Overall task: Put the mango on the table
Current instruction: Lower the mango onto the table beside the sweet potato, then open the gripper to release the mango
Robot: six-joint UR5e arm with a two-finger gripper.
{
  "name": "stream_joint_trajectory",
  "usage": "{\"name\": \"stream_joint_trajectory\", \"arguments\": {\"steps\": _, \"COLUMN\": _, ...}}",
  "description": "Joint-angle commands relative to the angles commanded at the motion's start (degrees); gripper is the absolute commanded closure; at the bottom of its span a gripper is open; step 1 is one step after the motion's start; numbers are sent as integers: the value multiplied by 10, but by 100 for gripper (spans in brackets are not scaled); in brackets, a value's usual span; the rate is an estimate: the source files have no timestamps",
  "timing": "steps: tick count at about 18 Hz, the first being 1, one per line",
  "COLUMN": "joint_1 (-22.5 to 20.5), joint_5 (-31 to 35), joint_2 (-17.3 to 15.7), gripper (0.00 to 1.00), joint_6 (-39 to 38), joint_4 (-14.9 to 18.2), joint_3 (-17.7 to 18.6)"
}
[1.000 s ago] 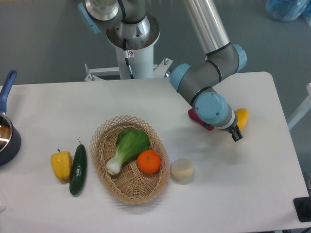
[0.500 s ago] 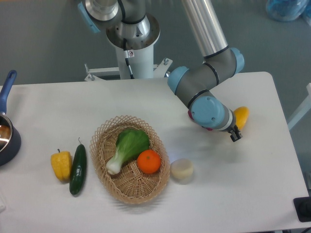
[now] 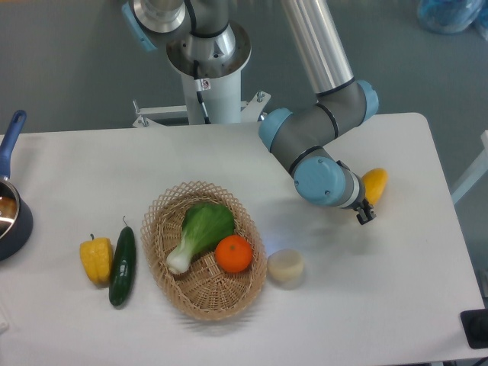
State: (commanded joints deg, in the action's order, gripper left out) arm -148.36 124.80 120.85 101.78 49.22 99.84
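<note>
The gripper [image 3: 364, 204] carried the mango [image 3: 374, 184] low over the table [image 3: 396, 297]; finger spread was hidden, though apparently clamping it. Next: lower, then release.

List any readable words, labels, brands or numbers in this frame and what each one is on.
No text can be read anywhere in this view.
Small sticker on the white robot pedestal: there is a mark on it, but it is too small and blurred to read.
Basket, produce, pan and arm: no markings visible.
</note>
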Motion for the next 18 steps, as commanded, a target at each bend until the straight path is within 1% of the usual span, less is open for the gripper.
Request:
{"name": "stream_joint_trajectory", "arguments": {"steps": 3, "joint_1": 0, "joint_5": 0, "joint_2": 1, "gripper": 39, "joint_6": -7, "joint_4": 0, "joint_3": 0}}
{"name": "stream_joint_trajectory", "arguments": {"steps": 4, "joint_1": 0, "joint_5": 0, "joint_2": 1, "gripper": 37, "joint_6": -9, "joint_4": 0, "joint_3": 0}}
{"name": "stream_joint_trajectory", "arguments": {"steps": 6, "joint_1": 0, "joint_5": -1, "joint_2": 3, "gripper": 22, "joint_6": -9, "joint_4": 0, "joint_3": 0}}
{"name": "stream_joint_trajectory", "arguments": {"steps": 10, "joint_1": 1, "joint_5": -1, "joint_2": 4, "gripper": 20, "joint_6": -9, "joint_4": 0, "joint_3": -1}}
{"name": "stream_joint_trajectory", "arguments": {"steps": 11, "joint_1": 1, "joint_5": -1, "joint_2": 3, "gripper": 16, "joint_6": -8, "joint_4": 0, "joint_3": -1}}
{"name": "stream_joint_trajectory", "arguments": {"steps": 13, "joint_1": 0, "joint_5": -2, "joint_2": 2, "gripper": 11, "joint_6": -6, "joint_4": 0, "joint_3": -5}}
{"name": "stream_joint_trajectory", "arguments": {"steps": 15, "joint_1": 0, "joint_5": -6, "joint_2": -3, "gripper": 0, "joint_6": -4, "joint_4": 2, "joint_3": -11}}
{"name": "stream_joint_trajectory", "arguments": {"steps": 16, "joint_1": 1, "joint_5": -11, "joint_2": -7, "gripper": 0, "joint_6": -4, "joint_4": 5, "joint_3": -22}}
{"name": "stream_joint_trajectory", "arguments": {"steps": 18, "joint_1": 0, "joint_5": -26, "joint_2": -24, "gripper": 0, "joint_6": -4, "joint_4": 8, "joint_3": -32}}
